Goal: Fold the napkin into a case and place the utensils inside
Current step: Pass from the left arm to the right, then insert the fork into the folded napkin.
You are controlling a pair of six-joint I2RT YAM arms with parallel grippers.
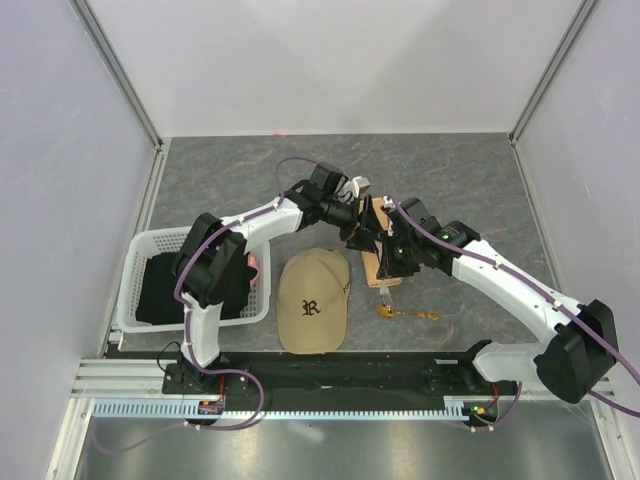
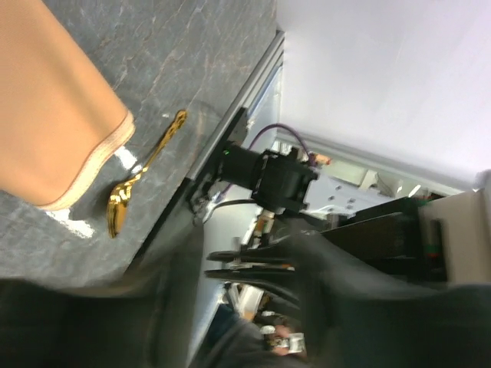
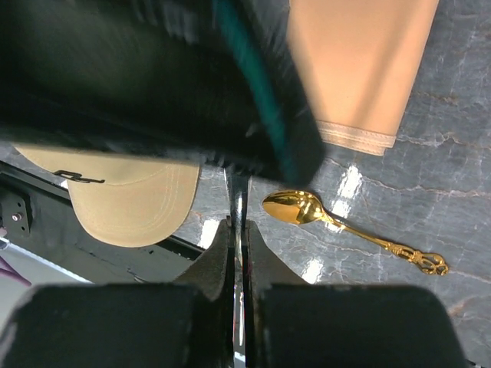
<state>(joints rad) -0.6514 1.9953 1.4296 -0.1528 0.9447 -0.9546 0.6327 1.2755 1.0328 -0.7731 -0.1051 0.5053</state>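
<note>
Napkin (image 1: 379, 213) lies folded into a narrow peach strip about mid-table, a little toward the right edge, with both arms crowded over it. The left gripper (image 1: 358, 222) hangs over its left side and the right gripper (image 1: 386, 268) at its near end, probably so one can steady the case while the other feeds it. The gold spoon (image 1: 405, 313) lies loose toward the near edge, near a tan cap (image 1: 313, 298); a white basket (image 1: 127, 290) holding black cloth (image 1: 158, 285) stands by the left edge. The left wrist view shows the napkin's hemmed end close to the spoon but apart from it. That hand's fingers are a dark blur, so I cannot tell whether it grips anything. The right wrist view shows its jaws pinched on a slim silvery utensil (image 3: 237, 205), between cap and spoon. The left arm's dark bulk hides much of the napkin and would likely hinder finding the opening.
</note>
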